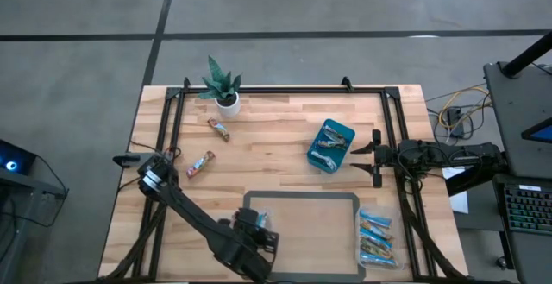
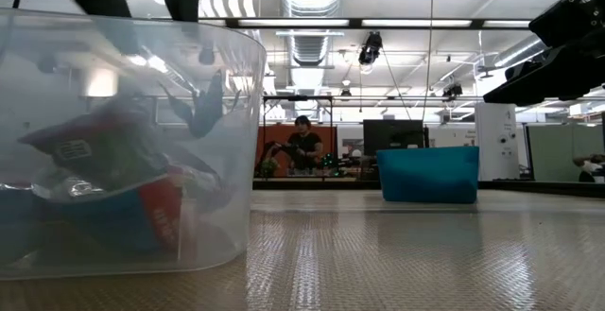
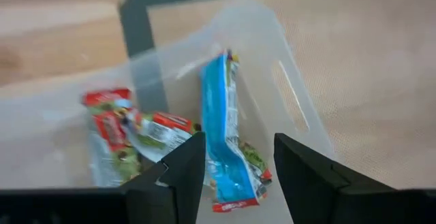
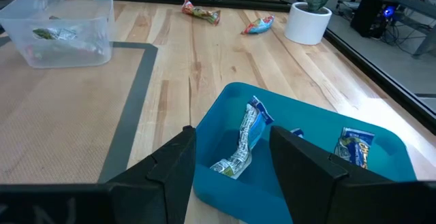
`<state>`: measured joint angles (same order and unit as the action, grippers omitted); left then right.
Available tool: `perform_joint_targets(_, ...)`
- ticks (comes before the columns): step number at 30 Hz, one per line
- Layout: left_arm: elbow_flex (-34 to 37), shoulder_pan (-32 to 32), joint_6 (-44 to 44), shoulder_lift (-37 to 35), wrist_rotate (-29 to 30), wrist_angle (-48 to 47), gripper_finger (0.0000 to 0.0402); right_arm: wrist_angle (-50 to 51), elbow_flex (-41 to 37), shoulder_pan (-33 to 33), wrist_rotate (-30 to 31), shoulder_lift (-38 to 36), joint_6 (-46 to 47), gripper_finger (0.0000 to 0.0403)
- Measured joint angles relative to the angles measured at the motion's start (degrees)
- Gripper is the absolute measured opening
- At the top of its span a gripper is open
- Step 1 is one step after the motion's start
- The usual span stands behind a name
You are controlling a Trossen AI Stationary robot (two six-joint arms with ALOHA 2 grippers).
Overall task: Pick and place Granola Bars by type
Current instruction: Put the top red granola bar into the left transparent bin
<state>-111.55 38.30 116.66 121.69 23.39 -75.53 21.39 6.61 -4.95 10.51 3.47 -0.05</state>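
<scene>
Bars [image 1: 377, 236] lie in one clear tub by the bench's [image 1: 276, 120] right edge, more fill the teal bin [image 1: 331, 145] under the spread right end effector [image 1: 371, 158], two strays [image 1: 200, 163] rest near a potted plant [image 1: 222, 84], while the left end effector [image 3: 235, 166], spread, hovers over another tub [image 3: 286, 94].

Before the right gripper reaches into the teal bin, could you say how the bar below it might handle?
The bar in the teal bin lies bent and crinkled, so it probably flexes. It looks thin, so likely light. Its glossy wrapper may slip between the right gripper's open fingers.
</scene>
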Motion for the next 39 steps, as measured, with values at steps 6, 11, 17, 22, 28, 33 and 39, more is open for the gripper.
perform_joint_targets(6, -7.7, 0.2, -2.5, 0.0, 2.6, -9.2, 0.0156, 0.0, 0.0, 0.0, 0.0, 0.0, 0.0, 0.0176)
perform_joint_targets(11, -12.6, 0.2, -9.2, 0.0, 4.0, -12.0, 0.0156, 0.0, 0.0, 0.0, 0.0, 0.0, 0.0, 0.0176)
perform_joint_targets(17, -15.1, 0.2, -12.4, 0.0, 4.8, -14.5, 0.0156, 0.0, 0.0, 0.0, 0.0, 0.0, 0.0, 0.0176)
perform_joint_targets(22, -14.8, -0.5, -11.5, -1.7, 9.0, -14.5, 0.0156, 0.0, 0.0, 0.0, 0.0, 0.0, 0.0, 0.0176)
perform_joint_targets(28, -14.5, -3.9, -11.3, -4.1, 12.0, -14.5, 0.0156, 0.0, 0.0, 0.0, 0.0, 0.0, 0.0, 0.0176)
perform_joint_targets(33, -10.6, -7.8, -11.6, -7.2, 12.0, -14.5, 0.0156, 0.0, 0.0, 0.0, 0.0, 0.0, 0.0, 0.0176)
perform_joint_targets(39, 0.8, -11.4, -5.5, -12.9, 10.1, -14.5, 0.0156, 0.0, 0.0, 0.0, 0.0, 0.0, 0.0, 0.0176)
